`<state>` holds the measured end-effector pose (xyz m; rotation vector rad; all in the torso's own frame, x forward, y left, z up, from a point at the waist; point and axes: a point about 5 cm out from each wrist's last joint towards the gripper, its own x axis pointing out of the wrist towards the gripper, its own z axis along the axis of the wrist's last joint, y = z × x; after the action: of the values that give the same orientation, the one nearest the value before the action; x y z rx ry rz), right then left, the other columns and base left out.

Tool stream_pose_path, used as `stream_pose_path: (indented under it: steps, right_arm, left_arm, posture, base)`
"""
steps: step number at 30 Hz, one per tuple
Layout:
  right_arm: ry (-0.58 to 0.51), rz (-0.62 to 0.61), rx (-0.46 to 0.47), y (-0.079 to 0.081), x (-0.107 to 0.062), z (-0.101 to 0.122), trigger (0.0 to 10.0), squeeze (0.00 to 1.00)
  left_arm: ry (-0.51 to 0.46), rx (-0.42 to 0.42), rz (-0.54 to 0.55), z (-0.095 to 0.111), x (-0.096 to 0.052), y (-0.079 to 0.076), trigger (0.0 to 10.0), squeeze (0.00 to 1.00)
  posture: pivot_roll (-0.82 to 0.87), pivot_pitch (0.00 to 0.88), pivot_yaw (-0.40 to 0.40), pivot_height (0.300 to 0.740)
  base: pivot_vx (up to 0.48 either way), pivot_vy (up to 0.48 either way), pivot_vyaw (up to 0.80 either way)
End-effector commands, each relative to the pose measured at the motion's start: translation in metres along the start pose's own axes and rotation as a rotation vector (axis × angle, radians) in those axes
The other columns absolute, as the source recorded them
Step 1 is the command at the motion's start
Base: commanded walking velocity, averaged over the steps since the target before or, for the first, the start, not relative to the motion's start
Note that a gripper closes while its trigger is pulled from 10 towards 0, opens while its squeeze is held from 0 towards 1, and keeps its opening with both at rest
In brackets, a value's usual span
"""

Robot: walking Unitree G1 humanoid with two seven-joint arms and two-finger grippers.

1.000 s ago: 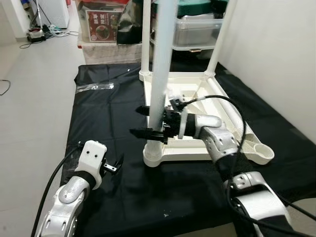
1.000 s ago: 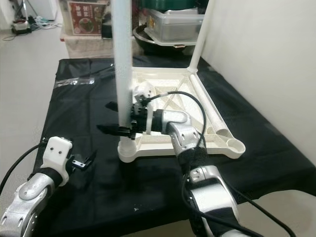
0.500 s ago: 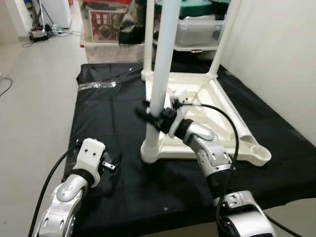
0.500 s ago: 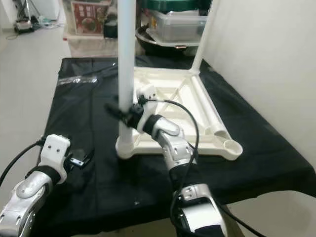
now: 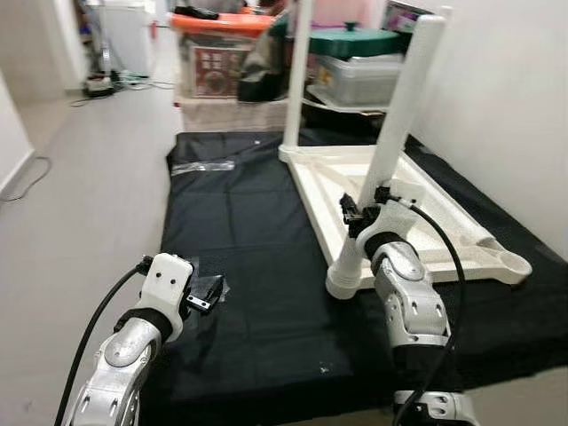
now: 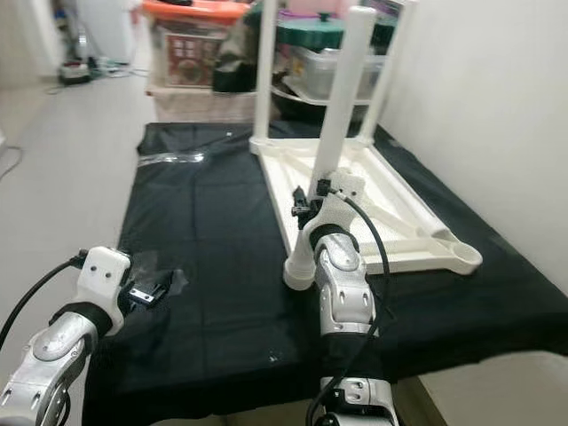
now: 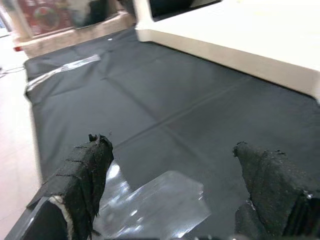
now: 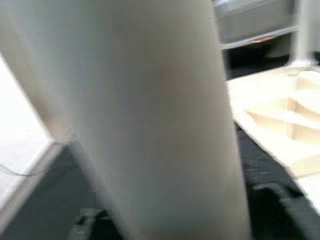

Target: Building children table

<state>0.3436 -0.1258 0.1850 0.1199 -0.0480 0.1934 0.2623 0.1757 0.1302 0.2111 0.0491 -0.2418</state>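
Observation:
A white children's table (image 5: 426, 209) lies upside down on a black cloth (image 5: 248, 231). Its near leg (image 5: 399, 115) stands in the near corner socket. My right gripper (image 5: 355, 211) clasps that leg low down, and the right wrist view has the leg (image 8: 160, 115) close up between the dark fingers (image 8: 282, 202). A far leg (image 5: 297, 80) stands at the back corner. The near right corner socket (image 5: 515, 264) holds no leg. My left gripper (image 7: 170, 150) hovers open just above the cloth, left of the table, with nothing between its fingers (image 7: 90, 165).
A clear plastic bag (image 7: 160, 200) lies on the cloth under the left gripper. Another plastic strip (image 5: 202, 166) lies at the cloth's far side. Storage boxes (image 5: 222, 67) and a lidded tub (image 5: 364, 67) stand behind. A white wall (image 5: 506, 106) runs along the right.
The camera has shifted and now looks from further left. My right gripper, whose fingers straddled the near leg, has swung round it. The left gripper stays low over the cloth.

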Motion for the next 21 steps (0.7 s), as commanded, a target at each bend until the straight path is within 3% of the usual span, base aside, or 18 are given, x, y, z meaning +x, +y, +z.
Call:
stream_pose_path:
  steps: [1,2,3,5,6,8,10,12,13,14,15,16,17,18,21]
  right_arm:
    - [-0.030,0.102,0.005,0.013,0.000,0.005,10.0,0.80]
    - [-0.030,0.102,0.005,0.013,0.000,0.005,10.0,0.80]
    - [-0.063,0.247,0.030,0.024,0.002,0.016,10.0,0.91]
    - [-0.063,0.247,0.030,0.024,0.002,0.016,10.0,0.91]
    - [-0.076,0.466,0.023,0.034,0.004,0.026,10.0,0.00]
    - [-0.076,0.466,0.023,0.034,0.004,0.026,10.0,0.00]
    - [0.002,0.910,-0.059,0.039,0.003,0.021,10.0,0.00]
    - [0.002,0.910,-0.059,0.039,0.003,0.021,10.0,0.00]
    - [0.064,1.055,-0.100,0.040,-0.001,0.011,10.0,0.00]
    - [0.064,1.055,-0.100,0.040,-0.001,0.011,10.0,0.00]
    - [0.117,1.153,-0.124,0.043,-0.005,0.000,9.1,0.00]
    - [0.146,1.206,-0.150,0.048,-0.007,-0.011,4.0,0.00]
    - [0.146,1.206,-0.150,0.048,-0.007,-0.011,4.0,0.00]
    - [0.157,1.216,-0.143,0.053,-0.007,-0.016,0.4,0.00]
    - [0.160,1.214,-0.133,0.056,-0.006,-0.018,0.4,0.00]
  left_arm:
    - [0.005,0.008,-0.016,-0.001,0.002,-0.003,10.0,0.00]
    - [0.005,0.008,-0.016,-0.001,0.002,-0.003,10.0,0.00]
    - [0.005,0.008,-0.016,-0.002,0.001,-0.003,10.0,0.00]
    - [0.005,0.008,-0.016,-0.002,0.001,-0.003,10.0,0.00]
    - [0.006,0.008,-0.015,-0.002,0.000,-0.003,10.0,0.00]
    - [0.006,0.008,-0.015,-0.002,0.000,-0.003,10.0,0.00]
    - [0.005,0.012,-0.012,-0.002,0.001,-0.002,10.0,0.00]
    - [0.005,0.012,-0.012,-0.002,0.001,-0.002,10.0,0.00]
    - [0.003,0.013,-0.014,-0.002,0.001,-0.002,10.0,0.00]
    - [0.003,0.013,-0.014,-0.002,0.001,-0.002,10.0,0.00]
    - [0.000,0.013,-0.018,-0.001,0.002,-0.002,10.0,0.00]
    - [-0.002,0.014,-0.021,0.000,0.002,-0.002,10.0,0.00]
    - [-0.002,0.014,-0.021,0.000,0.002,-0.002,10.0,0.00]
    - [-0.003,0.014,-0.022,0.001,0.001,-0.002,10.0,0.00]
    - [-0.004,0.014,-0.022,0.002,0.000,-0.002,10.0,0.00]
  posture:
    - [0.03,0.000,-0.070,0.740]
    - [0.03,0.000,-0.070,0.740]
    - [0.03,0.000,-0.076,0.740]
    - [0.03,0.000,-0.076,0.740]
    - [0.04,0.000,-0.080,0.740]
    - [0.04,0.000,-0.080,0.740]
    - [0.05,0.000,-0.086,0.740]
    - [0.05,0.000,-0.086,0.740]
    - [0.05,0.000,-0.087,0.740]
    - [0.05,0.000,-0.087,0.740]
    - [0.06,0.000,-0.086,0.740]
    - [0.06,0.000,-0.090,0.740]
    - [0.06,0.000,-0.090,0.740]
    - [0.06,0.000,-0.090,0.740]
    - [0.08,0.000,-0.101,0.740]
  base:
    - [0.000,0.000,0.00]
    - [0.000,0.000,0.00]
    - [0.000,0.000,0.00]
    - [0.000,0.000,0.00]
    - [0.000,0.000,0.00]
    - [0.000,0.000,0.00]
    - [0.000,0.000,0.00]
    - [0.000,0.000,0.00]
    - [0.000,0.000,0.00]
    - [0.000,0.000,0.00]
    - [0.000,0.000,0.00]
    - [0.000,0.000,0.00]
    - [0.000,0.000,0.00]
    - [0.000,0.000,0.00]
    - [0.000,0.000,0.00]
